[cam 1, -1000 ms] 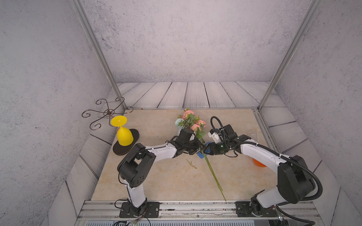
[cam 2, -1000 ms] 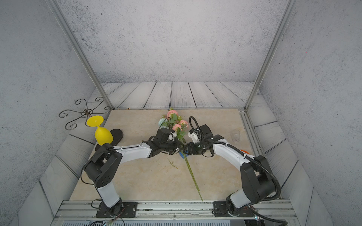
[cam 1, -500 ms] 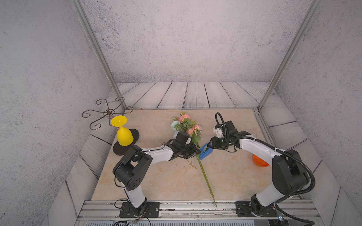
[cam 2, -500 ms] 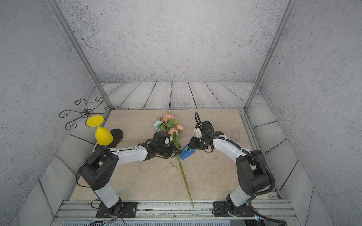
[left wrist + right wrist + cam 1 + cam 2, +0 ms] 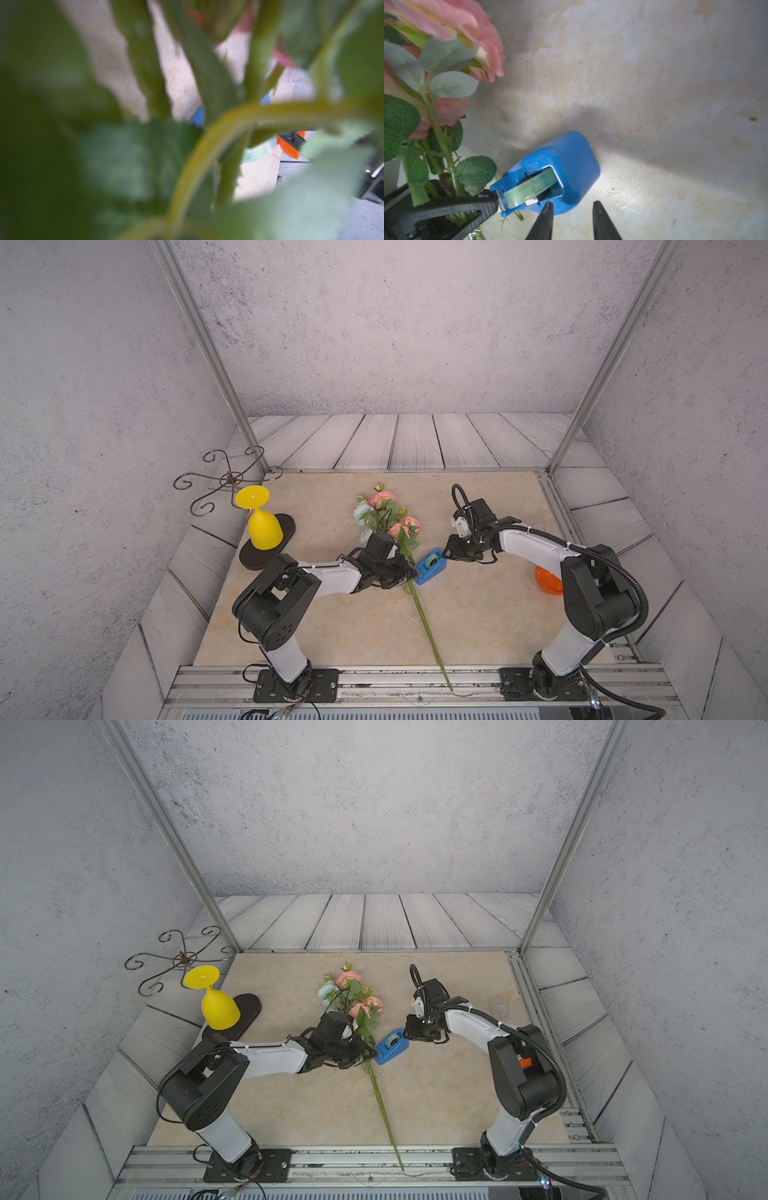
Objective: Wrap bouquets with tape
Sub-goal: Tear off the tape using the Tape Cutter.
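Currently, at the far left edge, a scrolled wire stand (image 5: 226, 485) is sitting just off the table (image 5: 332, 630), and beside it a yellow goblet (image 5: 264, 531) is standing upside down, foot up and tilted, on a dark oval board (image 5: 272, 549). Moving toward the middle, I am reaching my left arm low across the table, and my left gripper (image 5: 404, 574) is clamping the bouquet (image 5: 388, 514) around its stems just below the leaves. The pink and pale blue blooms are pointing toward the back wall, while the long thin stems are trailing forward past the table's front edge onto the metal rail. My left wrist camera is showing almost nothing but blurred green leaves and stems, with slivers of blue and orange behind them. Just to the right of that gripper, the blue tape dispenser (image 5: 430, 566) is resting on the table beside the stems. In the right wrist view its cutter end is lying against the tip of my left gripper's black finger, and the pale green-tinted tape roll (image 5: 529, 190) is sitting in its slot. Further right, my right gripper (image 5: 571, 204) is hovering at the dispenser's rear end with its jaws parted and nothing between them. One of its fingertips (image 5: 547, 209) is overlapping the blue body, though I cannot tell whether it is touching. Near the right edge, an orange round object (image 5: 546, 580) is lying partly behind my right arm, and a faint clear cup (image 5: 497, 1006) is standing further back.
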### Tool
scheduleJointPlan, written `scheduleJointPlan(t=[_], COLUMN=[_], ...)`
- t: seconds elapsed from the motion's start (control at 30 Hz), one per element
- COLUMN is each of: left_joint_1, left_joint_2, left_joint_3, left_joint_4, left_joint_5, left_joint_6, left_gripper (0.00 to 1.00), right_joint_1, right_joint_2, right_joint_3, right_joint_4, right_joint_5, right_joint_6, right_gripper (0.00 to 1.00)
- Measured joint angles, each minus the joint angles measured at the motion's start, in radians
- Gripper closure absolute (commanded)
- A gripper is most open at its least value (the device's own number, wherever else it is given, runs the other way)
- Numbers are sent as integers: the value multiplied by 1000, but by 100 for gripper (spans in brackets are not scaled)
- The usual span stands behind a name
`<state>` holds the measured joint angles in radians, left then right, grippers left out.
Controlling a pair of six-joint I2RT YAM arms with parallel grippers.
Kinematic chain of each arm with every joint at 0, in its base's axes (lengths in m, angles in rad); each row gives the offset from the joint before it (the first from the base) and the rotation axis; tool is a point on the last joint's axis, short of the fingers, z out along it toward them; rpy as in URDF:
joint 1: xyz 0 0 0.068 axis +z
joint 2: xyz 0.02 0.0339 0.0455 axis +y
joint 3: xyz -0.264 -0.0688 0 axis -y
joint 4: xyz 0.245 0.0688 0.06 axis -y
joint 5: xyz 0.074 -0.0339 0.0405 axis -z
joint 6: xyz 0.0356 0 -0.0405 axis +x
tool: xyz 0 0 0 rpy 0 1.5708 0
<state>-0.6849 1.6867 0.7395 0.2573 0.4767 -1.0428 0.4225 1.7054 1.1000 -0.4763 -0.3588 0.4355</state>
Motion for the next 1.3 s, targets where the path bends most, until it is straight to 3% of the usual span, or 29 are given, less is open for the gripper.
scheduleJointPlan(t=[0.23,0.5,0.67,0.87,1.0,1.3], left_joint_1=[-6,-17,-19,-7,2,10], left_joint_2=[-12,-11,0,102,171,166], left_joint_3=[-91,-101,-147,-267,-275,-223], left_joint_4=[156,178,283,663,798,708], left_joint_5=[-35,-61,-70,-42,-17,-8], left_joint_6=[8,63,78,30,10,26], left_gripper=[100,100,100,100,100,100], right_joint_1=[0,0,0,0,3,125], right_joint_2=[29,29,29,29,28,-29], right_joint_3=[10,2,2,17,24,18], right_joint_4=[-15,-13,-13,-27,-28,-30], right_joint_5=[-22,-35,-40,-43,-48,2], right_joint_6=[-13,-16,-9,-2,-2,3], right_gripper=[67,67,67,67,67,70])
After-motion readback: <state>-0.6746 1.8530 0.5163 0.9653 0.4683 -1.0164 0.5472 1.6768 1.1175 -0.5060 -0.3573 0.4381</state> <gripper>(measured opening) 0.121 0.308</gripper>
